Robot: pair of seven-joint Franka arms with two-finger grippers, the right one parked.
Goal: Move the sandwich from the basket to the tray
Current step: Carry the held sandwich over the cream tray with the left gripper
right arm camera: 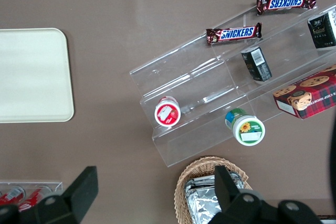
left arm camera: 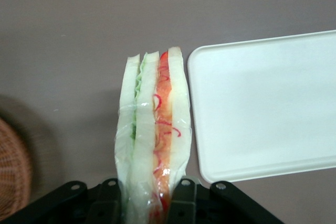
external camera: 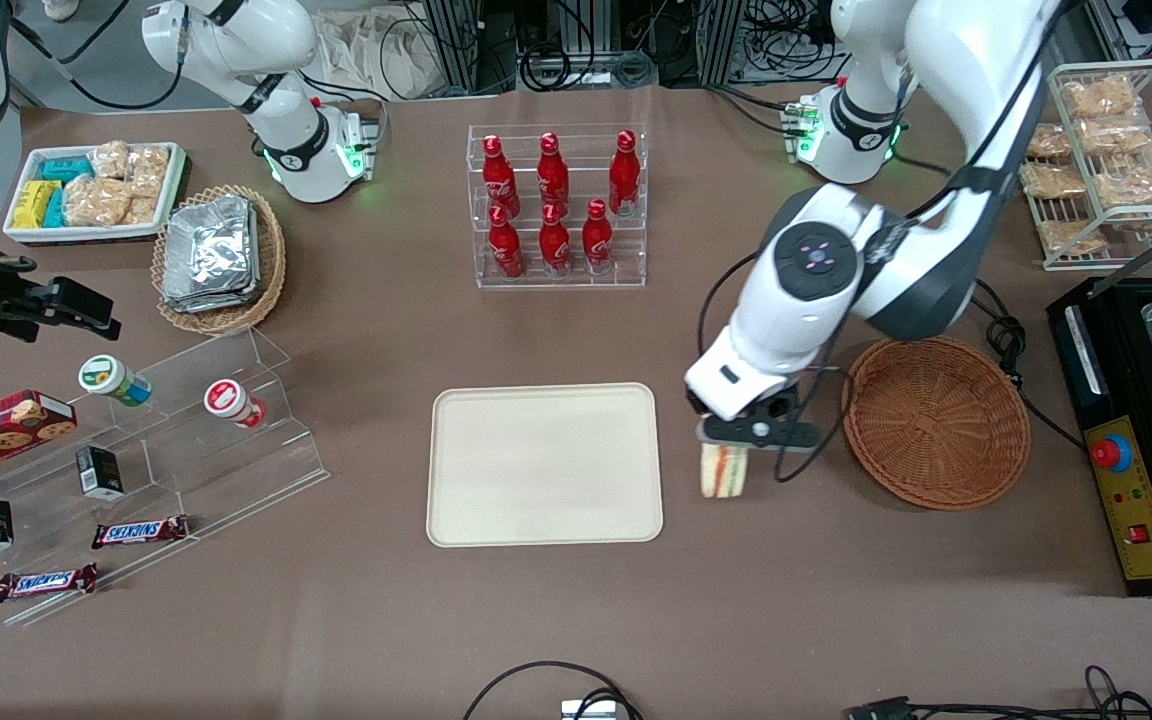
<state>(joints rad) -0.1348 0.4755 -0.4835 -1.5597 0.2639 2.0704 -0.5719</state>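
At the moment of inspection your gripper (external camera: pixel 726 452) hung over bare table between the basket (external camera: pixel 936 420) and the tray (external camera: pixel 544 464), its jaws clamped on the sandwich (external camera: pixel 723 470), which hung below them clear of both. The basket held nothing that could be seen, so I judged the lift-out complete and the carry to the tray as the step in hand. The sandwich stood just beside the tray's nearer edge, not yet over it. In my judgement your next move called for a short sideways travel toward the parked arm's end of the table until the sandwich sat well inside the rim, then a descent and a release; letting go too early would risk the wedge landing on the rim or on the table. The left wrist view showed what the front view could not: both fingers (left arm camera: pixel 184 198) pressed flat against the outer bread faces, the clear wrap, the green and red filling layers edge-on, and a bare strip of table between the sandwich (left arm camera: pixel 152 135) and the rounded corner of the tray (left arm camera: pixel 262 114). The front view alone showed the whole layout, with the basket and tray both complete. How high the sandwich was off the table could not be determined from either view.
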